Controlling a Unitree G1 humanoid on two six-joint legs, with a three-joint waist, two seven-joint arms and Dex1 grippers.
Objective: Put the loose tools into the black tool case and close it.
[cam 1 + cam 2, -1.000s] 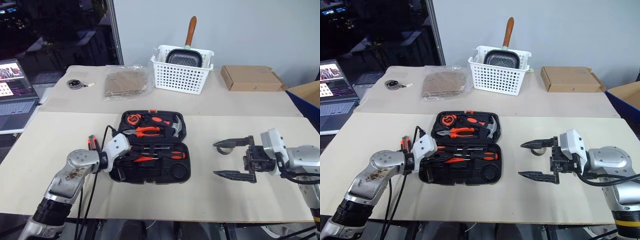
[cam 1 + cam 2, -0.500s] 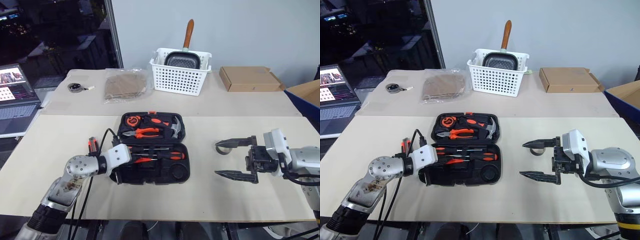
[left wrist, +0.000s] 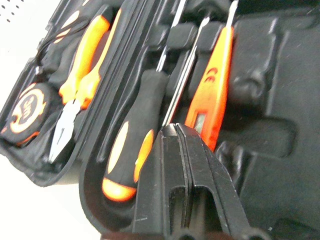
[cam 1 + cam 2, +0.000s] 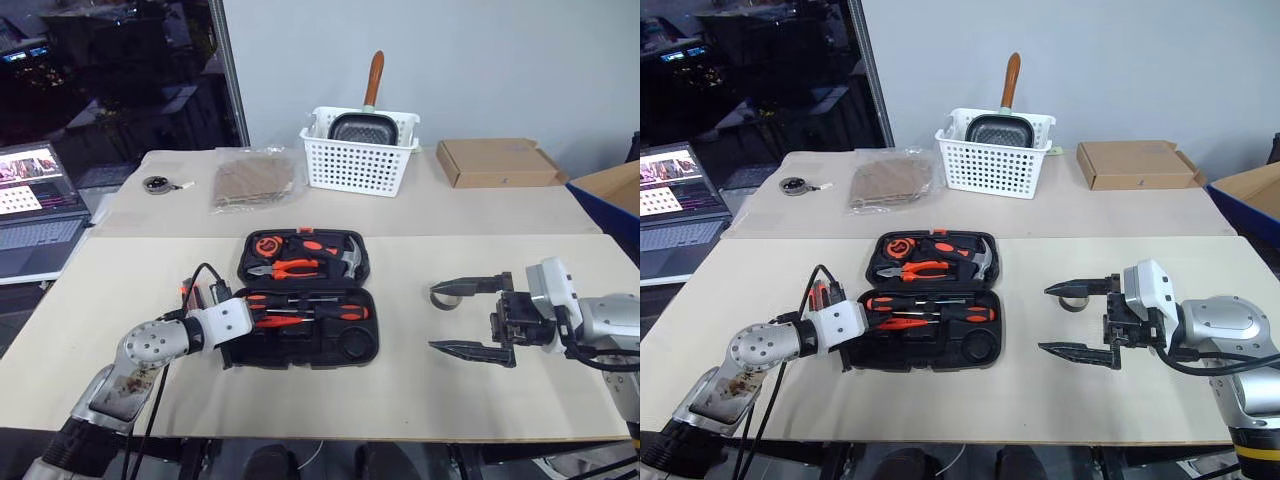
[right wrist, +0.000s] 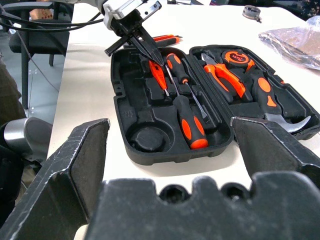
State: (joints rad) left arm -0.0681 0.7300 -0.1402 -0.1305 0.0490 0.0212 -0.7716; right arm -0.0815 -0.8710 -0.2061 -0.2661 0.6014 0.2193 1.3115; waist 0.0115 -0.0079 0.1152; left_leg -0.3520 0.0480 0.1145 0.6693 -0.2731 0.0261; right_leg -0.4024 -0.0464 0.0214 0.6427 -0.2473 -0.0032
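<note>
At the near-left corner of the open tool case (image 4: 305,300) my left gripper (image 5: 134,39) sits pinched shut and empty, the right gripper (image 4: 470,318) spread wide beside the tape roll (image 4: 447,297), so I could press the screwdrivers (image 4: 305,311) into their slots.

Head pair looking down, wrist views sharing tool case (image 4: 305,300)

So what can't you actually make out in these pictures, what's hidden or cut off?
- Orange item beside the black tool case: head views, largely behind the left arm; too small to identify.
- Tape roll: head views, partly behind the right tool's upper finger.
- Left tool, shut: head views, tips lost against the case's dark edge.
- Pan in the white basket: its lower edge is behind the basket wall.
- Laptop: cut off by the picture's edge.
</note>
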